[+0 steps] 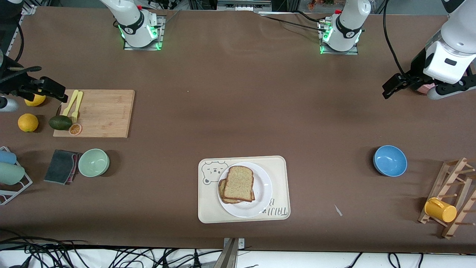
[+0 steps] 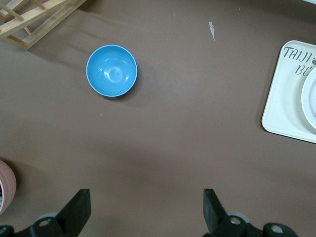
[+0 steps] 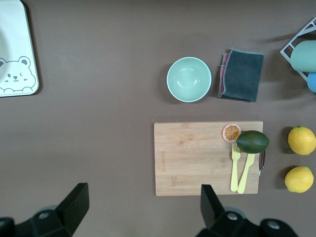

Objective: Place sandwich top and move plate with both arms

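Brown surface: a matte brown table [image 1: 238, 111] fills the front view, with faint scuffs and soft shadows.
Table edge: black cables [image 1: 55, 255] lie along a white strip at the edge nearest the front camera.
Arm bases: both stand at the table's farthest edge, each lit with green lights.
Tray: a cream tray [image 1: 279, 171] with a bear drawing lies near the front camera, about midway between the two ends.
Plate: the plate [image 1: 262, 186] rests on that tray.
Sandwich top: the sandwich top [image 1: 238, 183] lies on the plate, resting on another slice whose edge shows beneath it.
Left gripper: the left gripper [image 2: 147, 210] hangs over bare table at the left arm's end, fingers spread wide, holding nothing.
Right gripper: the right gripper [image 3: 143, 205] hangs over the right arm's end beside the cutting board [image 1: 100, 113], fingers spread wide, empty.
Left arm's end: a blue bowl [image 1: 389, 160] and a wooden rack [image 1: 452, 193] bearing a yellow cup [image 1: 440, 210].
Right arm's end: the board carries yellow cutlery [image 1: 74, 104], an avocado [image 1: 60, 122] and an orange slice [image 1: 75, 129]; two lemons [image 1: 28, 122] lie beside it; a green bowl [image 1: 93, 162] and a grey cloth [image 1: 61, 166] sit nearer the front camera.
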